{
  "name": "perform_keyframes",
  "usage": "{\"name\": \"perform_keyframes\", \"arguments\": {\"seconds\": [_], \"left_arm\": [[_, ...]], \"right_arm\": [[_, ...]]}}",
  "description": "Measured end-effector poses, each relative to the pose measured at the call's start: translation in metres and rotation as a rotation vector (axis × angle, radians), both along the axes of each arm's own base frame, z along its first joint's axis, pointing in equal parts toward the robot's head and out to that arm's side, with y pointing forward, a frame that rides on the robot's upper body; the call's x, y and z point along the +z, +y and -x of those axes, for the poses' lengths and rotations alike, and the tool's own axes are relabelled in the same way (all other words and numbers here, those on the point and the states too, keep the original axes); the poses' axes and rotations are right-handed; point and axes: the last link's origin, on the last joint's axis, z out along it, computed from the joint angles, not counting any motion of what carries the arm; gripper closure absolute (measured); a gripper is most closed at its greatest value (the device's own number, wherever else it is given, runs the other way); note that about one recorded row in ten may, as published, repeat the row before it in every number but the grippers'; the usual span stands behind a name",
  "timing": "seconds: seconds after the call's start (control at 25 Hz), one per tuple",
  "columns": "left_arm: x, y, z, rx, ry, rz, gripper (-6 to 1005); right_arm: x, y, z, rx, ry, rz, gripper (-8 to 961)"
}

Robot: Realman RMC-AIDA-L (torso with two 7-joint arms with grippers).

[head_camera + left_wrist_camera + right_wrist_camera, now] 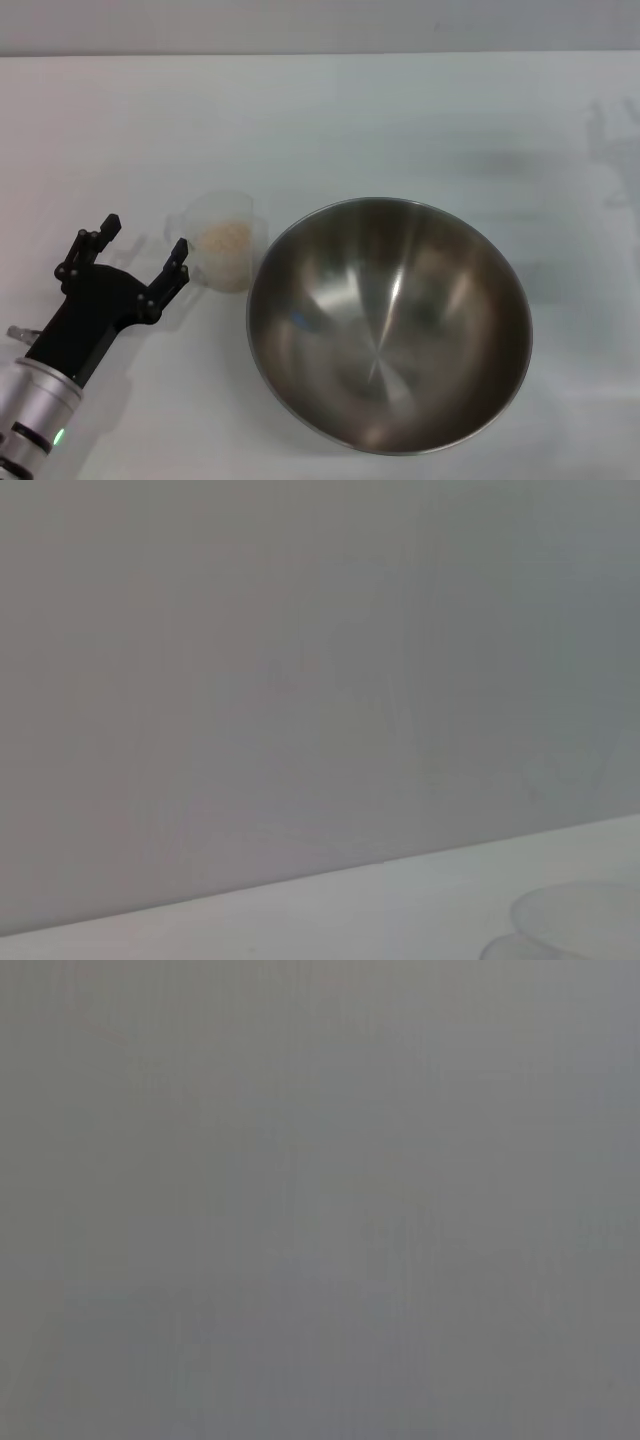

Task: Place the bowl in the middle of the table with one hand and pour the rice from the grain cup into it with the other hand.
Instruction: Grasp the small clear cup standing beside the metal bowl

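While head view is showing left pincer (pixel 143 250) spread beside grain cup (pixel 228 240) with rice (pixel 225 237), bowl (pixel 389 324) sitting on tabletop (pixel 400 120), right wrist view is showing blank grey.

The left arm enters the head view from the lower left corner. Its silver wrist section leads into a black gripper body angled up and to the right. The left gripper (pixel 145 247) has its two black fingers spread wide apart, with nothing between them. One fingertip (pixel 110 222) lies farther back and the other fingertip (pixel 179 247) lies nearer the centre of the view. The right arm and its gripper do not appear in any view.
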Motion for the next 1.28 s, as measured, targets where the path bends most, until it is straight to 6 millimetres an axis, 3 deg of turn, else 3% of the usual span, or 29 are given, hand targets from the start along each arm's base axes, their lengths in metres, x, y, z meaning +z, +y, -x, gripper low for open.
{"name": "perform_keyframes", "arguments": {"seconds": [0.8, 1.28], "left_arm": [[0.002, 0.033, -0.002, 0.021, 0.046, 0.009, 269], [0.0, 0.032, -0.004, 0.026, 0.032, 0.011, 275]], "right_arm": [[0.001, 0.003, 0.001, -0.001, -0.003, 0.002, 530], [0.0, 0.006, -0.001, -0.021, 0.0, 0.01, 530]]}}
